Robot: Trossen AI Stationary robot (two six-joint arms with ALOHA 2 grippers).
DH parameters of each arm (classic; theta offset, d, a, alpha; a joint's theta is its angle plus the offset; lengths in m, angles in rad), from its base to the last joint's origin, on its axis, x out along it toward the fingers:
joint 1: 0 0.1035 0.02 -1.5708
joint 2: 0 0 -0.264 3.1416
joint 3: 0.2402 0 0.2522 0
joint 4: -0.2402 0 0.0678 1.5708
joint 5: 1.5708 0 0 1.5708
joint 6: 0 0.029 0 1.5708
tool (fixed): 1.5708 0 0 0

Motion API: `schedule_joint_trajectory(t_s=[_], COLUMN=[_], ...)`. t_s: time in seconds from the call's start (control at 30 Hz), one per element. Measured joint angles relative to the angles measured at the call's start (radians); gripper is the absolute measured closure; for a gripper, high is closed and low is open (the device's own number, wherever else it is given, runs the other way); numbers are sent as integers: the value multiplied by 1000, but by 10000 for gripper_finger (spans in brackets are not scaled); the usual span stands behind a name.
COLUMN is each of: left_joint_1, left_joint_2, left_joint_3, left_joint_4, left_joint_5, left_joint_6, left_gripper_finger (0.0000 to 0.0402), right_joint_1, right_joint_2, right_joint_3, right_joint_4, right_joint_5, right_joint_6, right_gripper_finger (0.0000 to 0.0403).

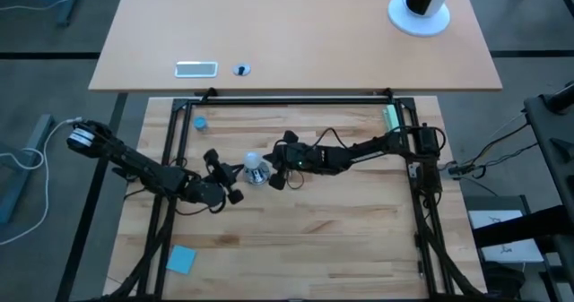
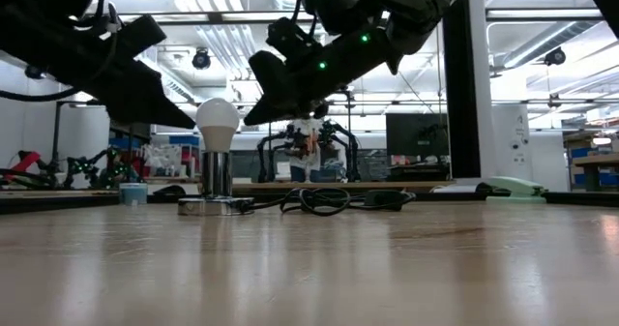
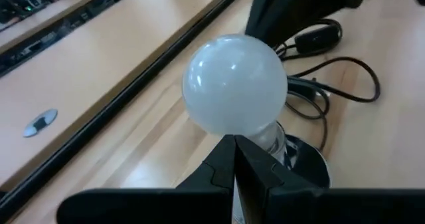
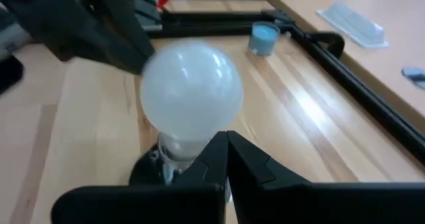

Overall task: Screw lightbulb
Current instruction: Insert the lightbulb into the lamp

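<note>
The lightbulb (image 1: 255, 163), one only, stands upright in one round silver socket (image 2: 215, 206) left of centre in the high view. Two dark arms flank it. The left gripper (image 1: 229, 178) sits just beside it at lower left, fingers clenched together, holding nothing. The right gripper (image 1: 273, 169) sits just right, also clenched and empty. One blue cap (image 1: 199, 122) lies at upper left.
</note>
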Motion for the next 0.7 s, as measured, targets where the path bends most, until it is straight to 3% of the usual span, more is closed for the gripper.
schedule_joint_trajectory(t_s=[0.7], left_joint_1=[50], left_joint_2=[24], left_joint_3=[-2], left_joint_4=[-4], left_joint_5=[-28], left_joint_6=[-9], left_gripper_finger=[401], right_joint_1=[38], right_joint_2=[16], right_joint_3=[21], right_joint_4=[8], right_joint_5=[-26], right_joint_6=[-8], right_gripper_finger=[401])
